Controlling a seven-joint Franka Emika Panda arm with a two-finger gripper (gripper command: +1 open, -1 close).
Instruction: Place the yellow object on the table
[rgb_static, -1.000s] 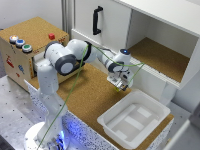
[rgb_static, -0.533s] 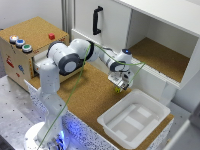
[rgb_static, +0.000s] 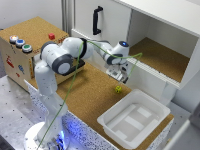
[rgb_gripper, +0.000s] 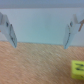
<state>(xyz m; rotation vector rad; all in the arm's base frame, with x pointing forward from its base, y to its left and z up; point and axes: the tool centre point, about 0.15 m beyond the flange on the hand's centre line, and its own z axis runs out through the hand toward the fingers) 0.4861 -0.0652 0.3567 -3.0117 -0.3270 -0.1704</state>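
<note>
Seen from the exterior view: the yellow object (rgb_static: 118, 89) resting on the table (rgb_static: 95, 95), just beside the white bin's (rgb_static: 134, 120) rim toward the cabinet (rgb_static: 150, 45), and apart from the gripper (rgb_static: 120, 74), which hangs above and a little behind it, near the cabinet's front edge. Also there only: the cork-topped box (rgb_static: 30, 45) with round buttons, well apart from the bin at the exterior view's left, and the black handle (rgb_static: 96, 21) on the cabinet door.

Shown only by the wrist view: both fingers (rgb_gripper: 10, 33) spread wide with nothing between them, bare cork below, and the yellow object (rgb_gripper: 77, 66) lying outside the gap, clear of either fingertip.

Compared with half a second ago: gripper lifted slightly off the cube; the cube now plainly visible, unheld, on the cork.
</note>
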